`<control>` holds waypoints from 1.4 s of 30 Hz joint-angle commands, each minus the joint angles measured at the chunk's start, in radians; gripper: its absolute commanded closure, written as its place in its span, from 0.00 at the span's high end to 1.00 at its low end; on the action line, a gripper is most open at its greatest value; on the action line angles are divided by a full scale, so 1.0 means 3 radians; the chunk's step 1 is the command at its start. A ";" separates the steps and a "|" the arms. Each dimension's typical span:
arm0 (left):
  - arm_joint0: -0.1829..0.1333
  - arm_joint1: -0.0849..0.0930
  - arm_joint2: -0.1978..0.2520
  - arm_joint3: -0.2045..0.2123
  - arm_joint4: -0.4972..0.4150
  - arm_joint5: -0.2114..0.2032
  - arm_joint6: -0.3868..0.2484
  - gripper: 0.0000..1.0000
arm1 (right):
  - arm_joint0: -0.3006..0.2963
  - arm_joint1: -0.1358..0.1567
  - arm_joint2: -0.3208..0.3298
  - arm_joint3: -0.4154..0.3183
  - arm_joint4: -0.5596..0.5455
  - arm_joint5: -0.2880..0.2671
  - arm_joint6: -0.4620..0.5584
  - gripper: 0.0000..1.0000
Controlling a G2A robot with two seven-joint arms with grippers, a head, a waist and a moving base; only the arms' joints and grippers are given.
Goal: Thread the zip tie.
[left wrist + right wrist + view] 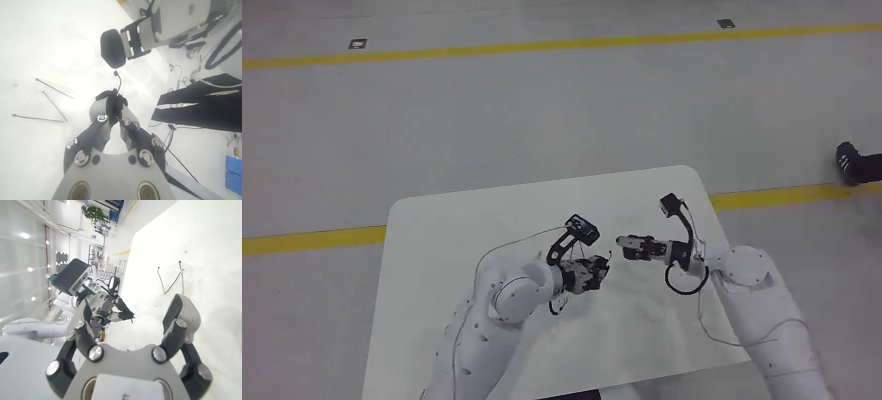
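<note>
Over the middle of the white, round-cornered surface [442, 330], the robot's two white arms met from either side, their claws near each other but apart.

The right claw [624, 243], grey metal with black ribbed pads [113, 51], was spread wide, and nothing sat between its fingers. It pointed across in front of the left claw's tips, at an angle to it.

The left claw [115, 100], of the same grey metal with black linkages, was pressed together, pinching a thin black plastic zip tie [119, 83] between its fingertips. A short, slightly curved length of that tie stood out past the fingertips. Its small square head [115, 72] was at the far end, just short of the right claw's nearer pad and not touching it. How far the rest of the tie ran back behind the pinch could not be told.

Past the surface's edge, in the left wrist view, was a blue box-like container [233, 170]. What it held could not be made out.

Three loose black zip ties [54, 106] lay flat on the surface, well apart from both claws and close to one another. Two of them met at their pointed tips in a narrow V. The third [54, 88] lay just beside them.
</note>
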 commanded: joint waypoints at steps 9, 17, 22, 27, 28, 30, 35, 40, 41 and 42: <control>-0.0129 0.0165 0.0086 0.0046 -0.0694 0.0009 -0.0044 0.00 | 0.0088 0.0008 0.0080 0.0236 0.0720 -0.0006 0.0624 1.00; -0.0129 0.0179 0.0120 0.0099 -0.1013 0.0009 -0.0009 0.00 | 0.0070 0.0007 0.0038 0.0259 0.0638 0.0003 0.0561 1.00; -0.0256 0.0259 0.0129 0.0148 -0.1881 0.0009 -0.0330 0.00 | 0.0175 -0.0017 -0.0106 0.0419 0.1044 -0.0006 0.0812 1.00; -0.0314 0.0331 0.0154 0.0151 -0.2173 0.0009 -0.0452 0.00 | 0.0213 -0.0016 -0.0210 0.0406 0.1262 -0.0006 0.0812 1.00; -0.0314 0.0331 0.0154 0.0151 -0.2173 0.0009 -0.0452 0.00 | 0.0213 -0.0016 -0.0210 0.0406 0.1262 -0.0006 0.0812 1.00; -0.0314 0.0331 0.0154 0.0151 -0.2173 0.0009 -0.0452 0.00 | 0.0213 -0.0016 -0.0210 0.0406 0.1262 -0.0006 0.0812 1.00; -0.0279 0.0333 0.0164 0.0200 -0.2380 0.0015 -0.0351 0.00 | 0.0188 -0.0020 -0.0231 0.0383 0.1270 -0.0005 0.0728 1.00; -0.0306 0.0377 0.0119 0.0320 -0.2884 0.0009 -0.0415 0.00 | 0.0151 -0.0012 -0.0265 0.0409 0.1437 -0.0006 0.0812 1.00; -0.0307 0.0385 0.0111 0.0334 -0.2958 0.0009 -0.0420 0.00 | 0.0141 -0.0004 -0.0273 0.0389 0.1456 -0.0006 0.0812 1.00; -0.0311 0.0393 0.0108 0.0343 -0.3017 0.0009 -0.0427 0.00 | 0.0131 0.0004 -0.0273 0.0380 0.1482 -0.0006 0.0812 1.00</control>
